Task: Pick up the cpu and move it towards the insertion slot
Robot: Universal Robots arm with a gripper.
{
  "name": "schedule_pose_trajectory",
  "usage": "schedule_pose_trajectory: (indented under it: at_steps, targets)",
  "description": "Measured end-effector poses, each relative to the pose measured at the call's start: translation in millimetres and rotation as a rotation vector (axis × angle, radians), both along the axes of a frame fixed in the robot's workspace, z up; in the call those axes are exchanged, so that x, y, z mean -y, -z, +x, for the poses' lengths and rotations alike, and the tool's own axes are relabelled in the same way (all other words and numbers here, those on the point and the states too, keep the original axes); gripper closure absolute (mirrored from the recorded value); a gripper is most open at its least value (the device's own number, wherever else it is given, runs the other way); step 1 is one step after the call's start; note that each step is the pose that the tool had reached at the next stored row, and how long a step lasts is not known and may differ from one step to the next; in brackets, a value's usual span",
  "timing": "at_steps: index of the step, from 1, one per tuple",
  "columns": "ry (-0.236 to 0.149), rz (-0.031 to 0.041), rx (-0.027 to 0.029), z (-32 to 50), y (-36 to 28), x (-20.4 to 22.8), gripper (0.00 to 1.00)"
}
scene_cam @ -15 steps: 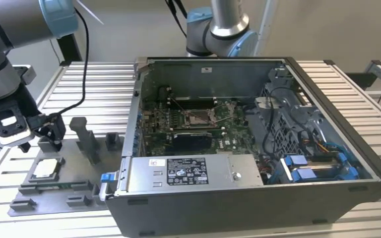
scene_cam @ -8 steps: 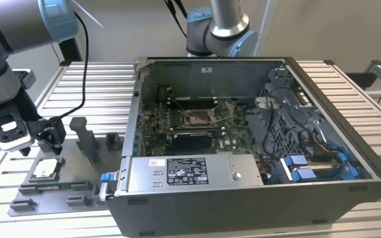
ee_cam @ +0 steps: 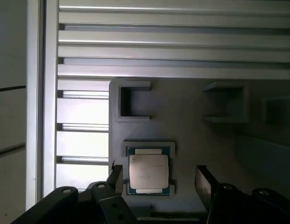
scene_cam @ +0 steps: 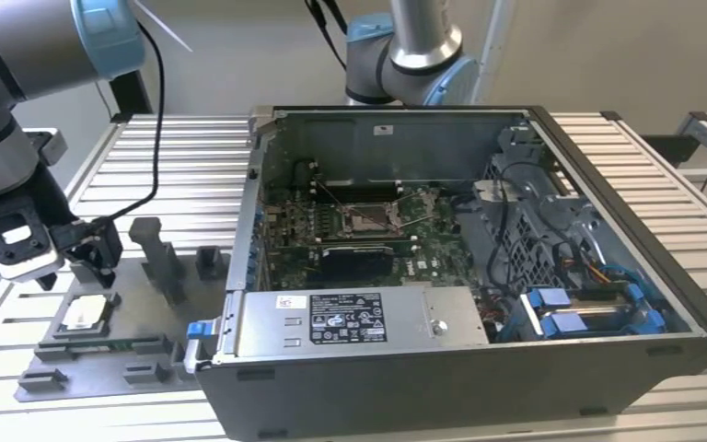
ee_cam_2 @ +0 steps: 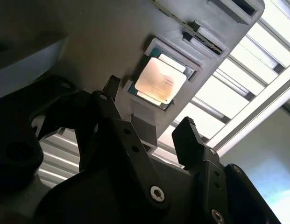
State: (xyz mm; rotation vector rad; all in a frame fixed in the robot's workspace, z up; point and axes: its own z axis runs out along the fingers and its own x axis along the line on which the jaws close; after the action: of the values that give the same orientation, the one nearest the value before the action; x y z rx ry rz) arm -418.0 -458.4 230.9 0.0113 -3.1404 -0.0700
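1. Ribbed aluminium slats make up the worktop (scene_cam: 181,157). On it stand an open computer case (scene_cam: 624,193) and, at the exterior view's left, a grey fixture tray (scene_cam: 144,345).
2. The cpu (ee_cam: 148,171) lies flat in a square recess of that tray, silvery plate up. It has not been lifted.
3. The hand (ee_cam: 158,178) hangs just over the chip, spread wide. In both wrist views its dark fingers (ee_cam: 201,179) stand one on each side of the recess, clear of the chip's edges. It holds nothing.
4. The insertion slot (scene_cam: 372,214), a shiny frame on the green board inside the case, is well apart from the chip, toward the exterior view's right.
5. Handling, as a judgement:
   - The chip looks light, thin and stiff, so it should need little force.
   - Its smooth metal top is probably slippery and offers no purchase.
   - The sound hold is on two opposite side edges of the rim, squarely, so that it stays level.
   - The underside is likely delicate, and the recess walls leave little room beside the rim.
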Motion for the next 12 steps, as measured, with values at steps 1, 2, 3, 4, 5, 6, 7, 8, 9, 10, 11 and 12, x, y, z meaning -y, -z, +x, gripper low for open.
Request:
schedule_pose_trajectory:
  at_steps: [1,2,3,4,5,6,7,8,9,10,11,12]
  targets:
    - [0.000,0.0001,0.0002,0.0,0.4,0.0,0.00]
    - [0.000,0.0002,0.0003,0.0,1.0,0.0,0.00]
    - [0.000,0.0001,0.0001,0.0,1.4,0.4,0.00]
    - [0.000,0.0001,0.0002,0.1,1.8,0.9,0.00]
    - [0.000,0.0001,0.0001,0.0,2.2,1.5,0.00]
    - [0.000,0.0001,0.0001,-0.1,2.7,1.9,0.00]
    - [0.000,0.0001,0.0001,-0.2,3.3,2.4,0.00]
    - [0.000,0.0001,0.0002,-0.3,4.0,2.9,0.00]
    - [0.000,0.0000,0.0000,-0.6,4.7,3.5,0.00]
    - [0.000,0.0002,0.0002,-1.3,5.5,4.0,0.00]
    - [0.000,0.0001,0.0001,-2.2,6.1,4.6,0.00]
    - [0.000,0.0000,0.0001,-3.3,6.8,4.8,0.00]
